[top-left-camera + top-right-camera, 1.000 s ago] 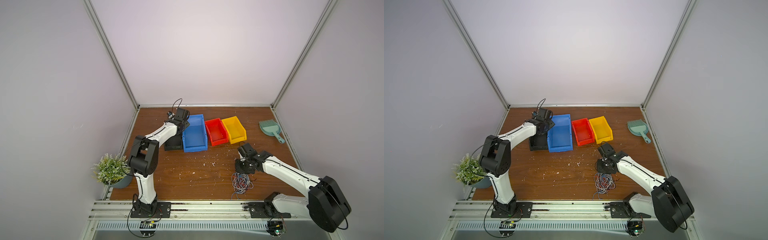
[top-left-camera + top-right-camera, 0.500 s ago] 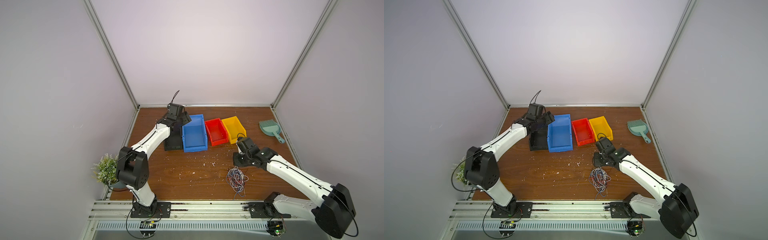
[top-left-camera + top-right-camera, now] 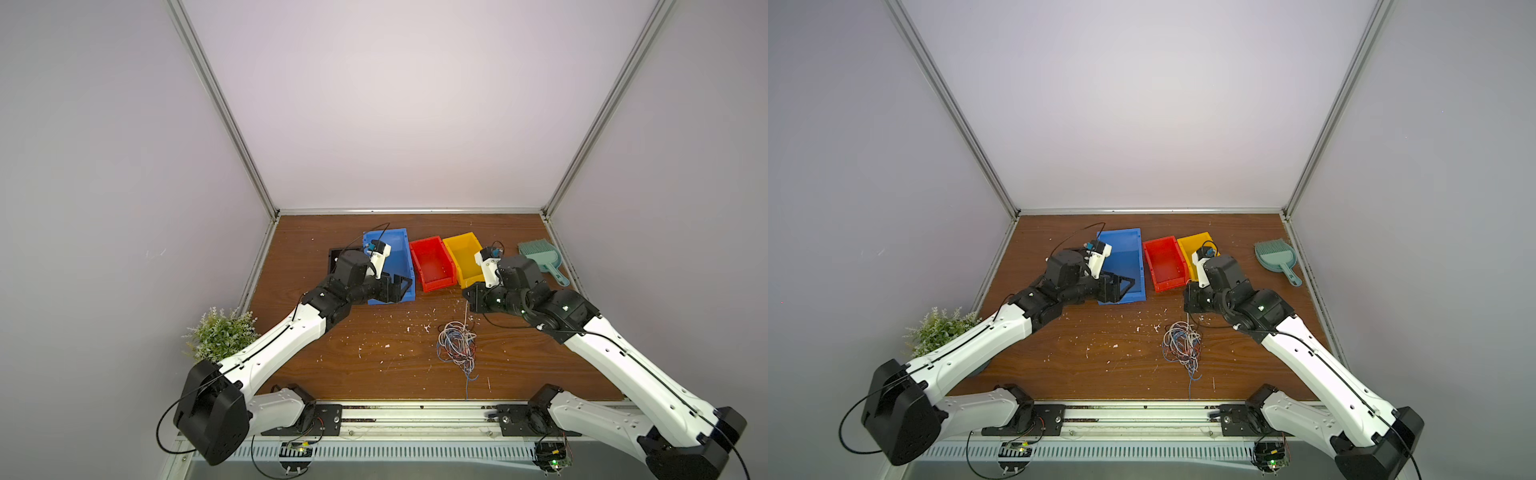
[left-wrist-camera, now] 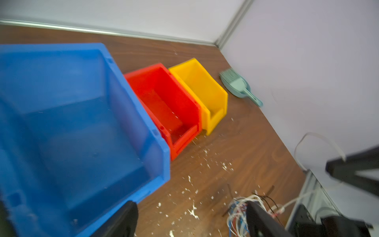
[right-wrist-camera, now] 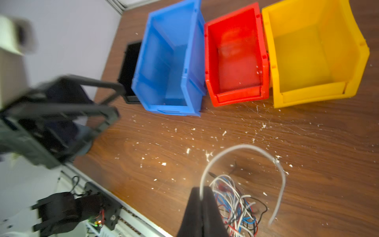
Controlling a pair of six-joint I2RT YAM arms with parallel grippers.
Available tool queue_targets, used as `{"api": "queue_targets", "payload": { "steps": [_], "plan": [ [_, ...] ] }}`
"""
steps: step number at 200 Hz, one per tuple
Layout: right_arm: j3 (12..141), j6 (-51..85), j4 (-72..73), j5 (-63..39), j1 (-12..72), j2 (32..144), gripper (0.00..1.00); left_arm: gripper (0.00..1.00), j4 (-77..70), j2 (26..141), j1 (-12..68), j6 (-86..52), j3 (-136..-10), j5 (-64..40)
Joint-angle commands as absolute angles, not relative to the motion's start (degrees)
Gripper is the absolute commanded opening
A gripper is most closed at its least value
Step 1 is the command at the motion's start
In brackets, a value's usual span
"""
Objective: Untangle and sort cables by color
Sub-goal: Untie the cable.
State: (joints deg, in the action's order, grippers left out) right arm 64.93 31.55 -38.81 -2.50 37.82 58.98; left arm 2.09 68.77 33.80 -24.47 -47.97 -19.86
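On the table [image 3: 332, 357], the largest bin [image 3: 395, 253] stood just right of a black one, the middle bin [image 3: 430, 262] beside it and the third bin [image 3: 462, 253] rightmost, a dustpan [image 3: 538, 255] further right, the cables [image 3: 455, 345] heaped before them, a plant [image 3: 220, 332] off the left edge.

- both top views: high, from the near edge, looking down over the whole table [image 3: 332, 353].
- left wrist view: close, facing the blue bin [image 4: 61, 123].
- right wrist view: close above the cables [image 5: 231, 201]; same bin.
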Motion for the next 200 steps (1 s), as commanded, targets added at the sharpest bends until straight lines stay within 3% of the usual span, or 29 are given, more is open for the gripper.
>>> {"api": "queue_targets", "payload": {
  "steps": [1, 32, 96, 151, 200],
  "plan": [
    [70.6, 29.5, -39.6, -6.4, 38.1, 57.7, 0.0, 0.87, -10.3, 66.6, 37.3, -20.5, -45.5, -25.4],
    [74.9, 28.7, -39.1, -9.0, 38.1, 57.1, 0.0, 0.88, -15.9, 67.6, 42.4, -18.2, -42.2, -24.6],
    [76.7, 29.7, -31.9, -16.3, 38.1, 56.5, 0.0, 0.89, -30.3, 70.9, 45.0, -16.5, -36.2, -22.2],
    [72.9, 32.8, -26.6, -17.6, 38.1, 56.2, 0.0, 0.9, -35.4, 78.4, 49.7, -14.7, -35.7, -24.6],
    [73.9, 32.9, -26.6, -16.9, 38.2, 56.2, 0.0, 0.89, -39.4, 78.1, 51.5, -15.8, -33.0, -25.0]
  ]
}}
